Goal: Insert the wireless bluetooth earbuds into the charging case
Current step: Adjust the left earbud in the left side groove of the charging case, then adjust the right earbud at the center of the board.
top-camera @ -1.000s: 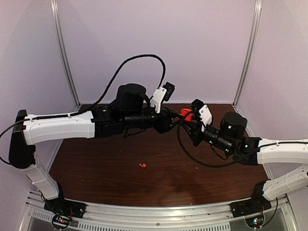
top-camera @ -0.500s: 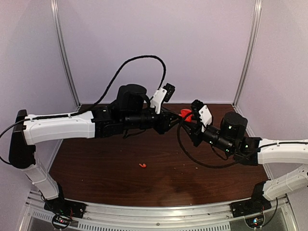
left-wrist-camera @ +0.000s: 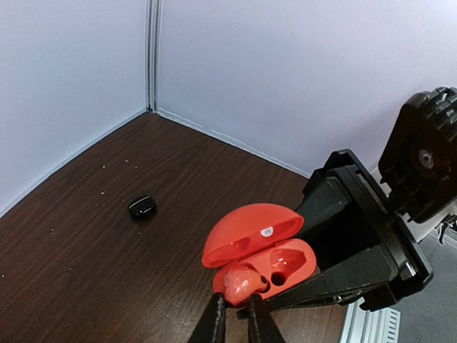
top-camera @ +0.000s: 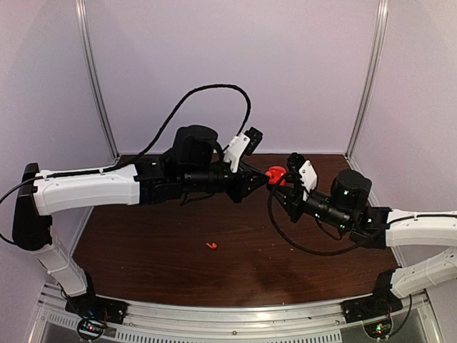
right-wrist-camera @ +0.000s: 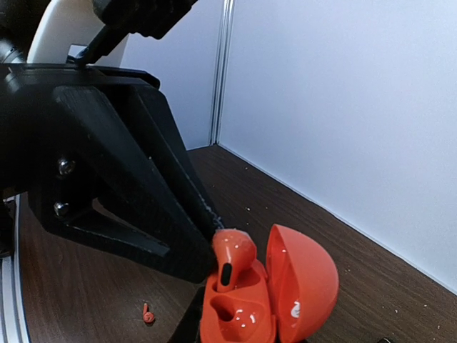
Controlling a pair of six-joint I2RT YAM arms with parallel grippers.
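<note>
Pale walls [top-camera: 300, 64] boxed in the dark wood bench [top-camera: 143, 250], and both of your arms met in mid-air above its far half.

Your right jaws [top-camera: 280, 180] were clamped on the base of the charging case [left-wrist-camera: 260, 250], holding it clear of the bench. The case was hinged open: in the left wrist view its lid stood up over the base, and the open mouth pointed straight at your left jaws [left-wrist-camera: 235, 318]. In the right wrist view the lid hung off to the right, the two sockets facing up and to the left.

The red earbud [right-wrist-camera: 232, 254] sat in the socket nearer the left jaws. Its long axis ran into the socket, the thin end down inside and the rounded end sticking out. The other socket was bare.

Your left jaws were drawn almost tip to tip, with only a sliver of gap. The tips touched the rounded end of the earbud; they did not wrap around it.

A small black piece [left-wrist-camera: 142, 208] lay on the bench well beyond the left jaws. A tiny red piece [top-camera: 211, 245] lay on the bench well below both jaws, toward the near edge.
</note>
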